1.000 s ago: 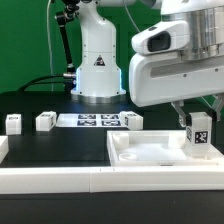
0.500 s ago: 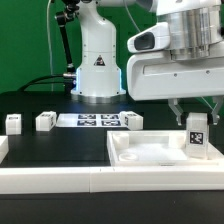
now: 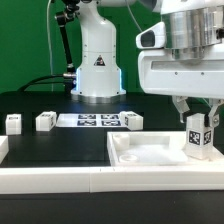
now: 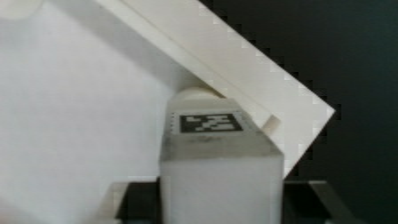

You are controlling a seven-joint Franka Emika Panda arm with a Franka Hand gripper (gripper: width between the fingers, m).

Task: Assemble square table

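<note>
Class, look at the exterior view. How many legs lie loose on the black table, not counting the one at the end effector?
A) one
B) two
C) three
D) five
C: a first leg, second leg and third leg lie loose on the table behind the top. The fourth leg sits between the end effector's fingers.

Bright even light washes out white surfaces; both views soft, wrist view blurrier.
</note>
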